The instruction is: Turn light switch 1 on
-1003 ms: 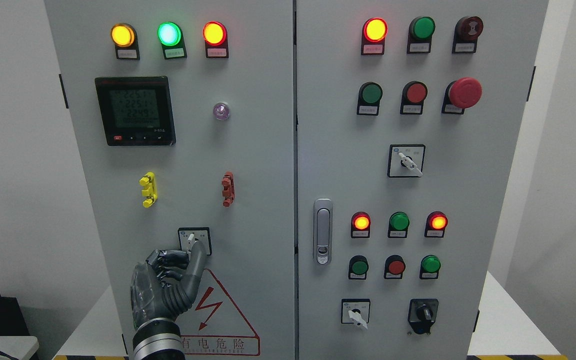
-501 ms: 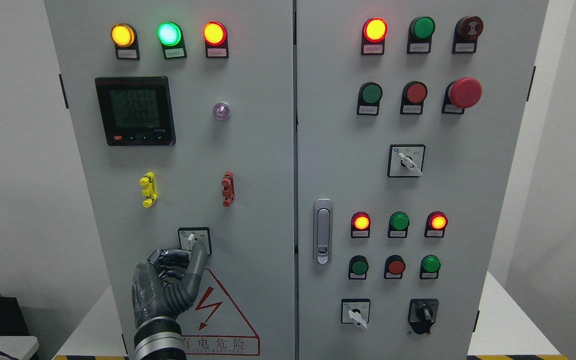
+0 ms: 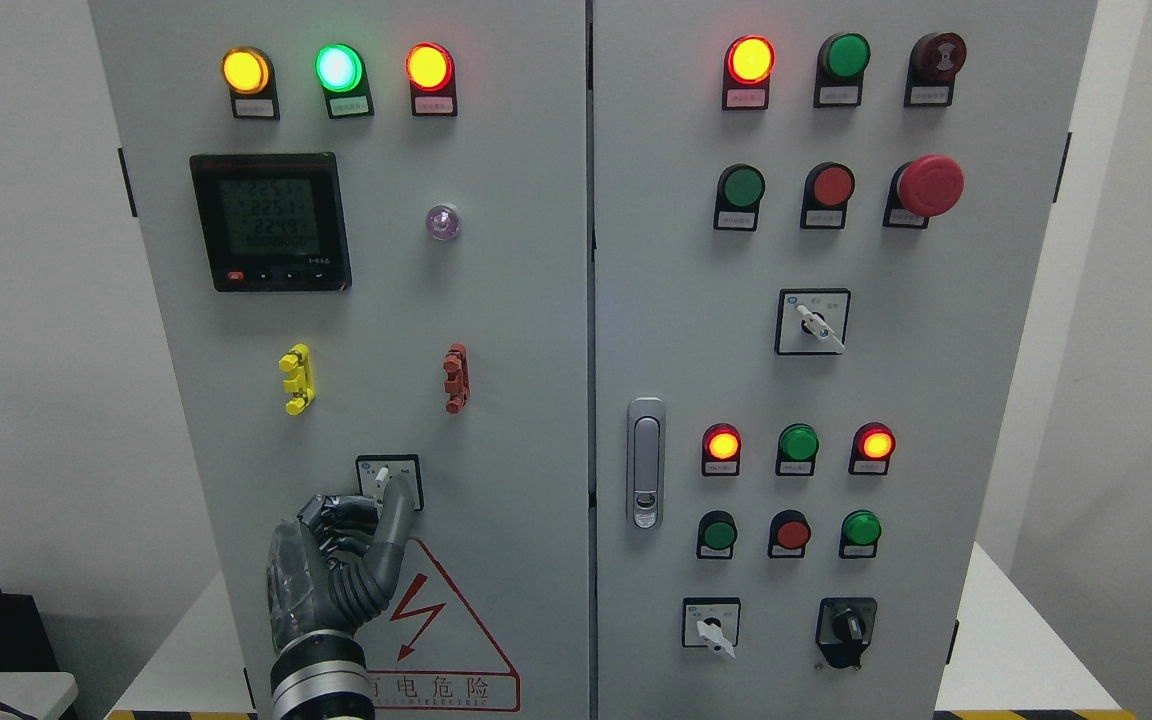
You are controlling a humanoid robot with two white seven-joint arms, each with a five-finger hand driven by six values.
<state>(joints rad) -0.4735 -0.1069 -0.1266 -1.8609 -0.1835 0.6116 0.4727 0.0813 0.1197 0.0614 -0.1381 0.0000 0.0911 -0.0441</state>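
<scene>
The light switch [image 3: 389, 478] is a small rotary selector on a black-framed square plate, low on the grey cabinet's left door [image 3: 496, 300]. Its white knob [image 3: 383, 472] points roughly straight up. My left hand [image 3: 386, 497] rises from the bottom edge and sits at the switch. The thumb [image 3: 398, 500] lies up along the knob's right side and covers the lower part of the switch. The other fingers [image 3: 341, 512] are curled against the plate's lower left. My right hand is out of view.
Above the switch are a yellow clip [image 3: 295, 379], a red clip [image 3: 456, 378], a digital meter [image 3: 269, 221] and lit indicator lamps [image 3: 337, 67]. The right door carries a latch handle [image 3: 645, 462], push buttons, further selectors and a red emergency stop [image 3: 930, 185]. A warning triangle [image 3: 436, 620] sits beside my wrist.
My left hand has crept slightly to the right, the thumb staying against the knob. The knob's pointer has not visibly turned.
</scene>
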